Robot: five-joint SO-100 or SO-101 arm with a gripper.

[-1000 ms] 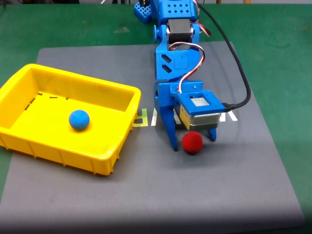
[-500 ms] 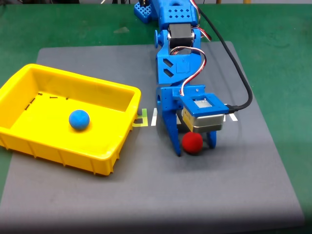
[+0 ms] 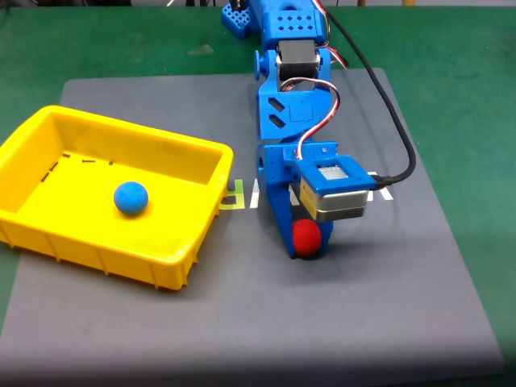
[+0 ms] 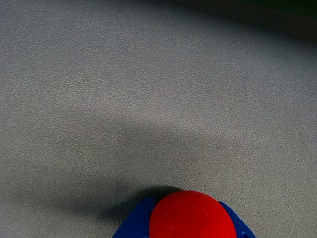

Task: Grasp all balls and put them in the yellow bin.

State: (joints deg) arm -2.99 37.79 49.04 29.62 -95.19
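The red ball [image 3: 305,237] sits low on the grey mat, pinched between the blue fingers of my gripper [image 3: 307,241], which is shut on it. In the wrist view the red ball [image 4: 192,216] fills the bottom edge with blue fingertips [image 4: 134,224] hugging both sides. The blue ball [image 3: 131,197] lies inside the yellow bin [image 3: 145,262], near its middle. The bin stands at the left of the mat, about a hand's width left of the gripper.
A grey mat [image 3: 387,322] covers a green table [image 3: 468,72]. The arm's blue base [image 3: 278,16] stands at the top centre, and a black cable [image 3: 395,121] loops down its right side. White and yellow markings [image 3: 242,195] lie between bin and gripper.
The fingers have closed from either side onto the red ball, which shifted slightly left. The blue ball and the bin have stayed put.
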